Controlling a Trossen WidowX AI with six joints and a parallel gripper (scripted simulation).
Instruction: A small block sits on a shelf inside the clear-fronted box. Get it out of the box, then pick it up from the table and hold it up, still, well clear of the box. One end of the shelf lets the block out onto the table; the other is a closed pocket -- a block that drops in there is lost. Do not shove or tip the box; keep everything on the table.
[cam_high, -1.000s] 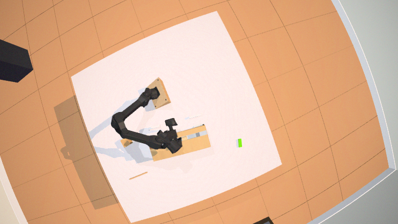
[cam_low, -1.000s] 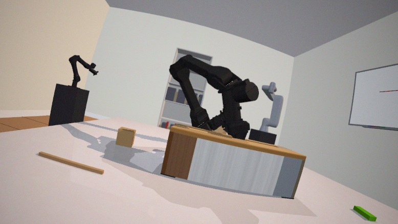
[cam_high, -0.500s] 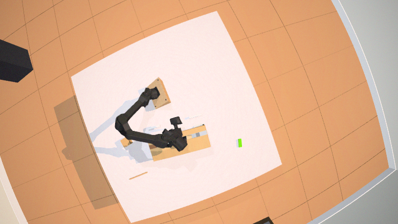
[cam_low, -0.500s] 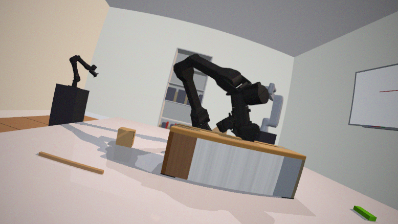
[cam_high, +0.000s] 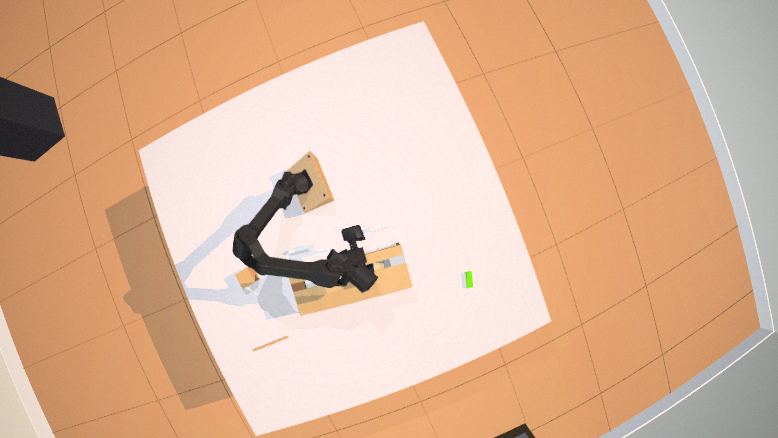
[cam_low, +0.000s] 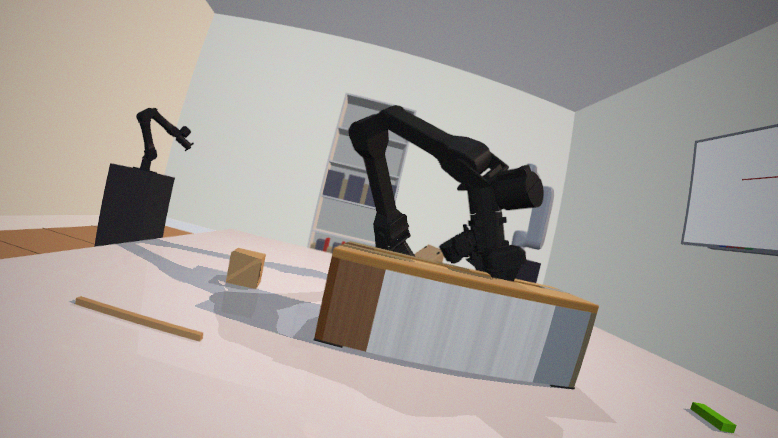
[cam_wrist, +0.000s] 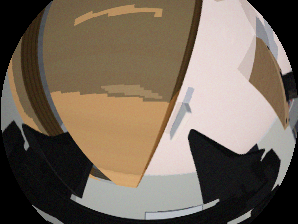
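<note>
Green and bright, one small flat block (cam_high: 468, 279) lies on the white bench (cam_high: 381, 108), out in the open and well apart from the box (cam_high: 391, 280). From the exterior view it reads as a thin, elongated slab (cam_low: 712, 416) resting flat near the bench's edge, beyond the box's grey end panel.

One box stands on the bench: a tan wooden top, a brown wooden end, and a pale streaked front (cam_low: 462, 326) that closes off the inside from this side. Nothing of the shelf can be made out through it.

One dark arm (cam_high: 272, 217) rises from a tan mounting plate (cam_high: 318, 184), bends at the elbow and reaches over the box's top. Its pincer (cam_low: 489, 263) hangs just above the back edge of the box top, fingers spread wide with nothing between them. The wrist view shows the tan box top filling its left half and white bench to the right, with two dark fingers (cam_wrist: 226, 163) low in the frame.

Two other loose pieces sit on the bench: one small tan cube (cam_low: 246, 267) and one thin wooden stick (cam_low: 138, 318), both well apart from the green block.
</note>
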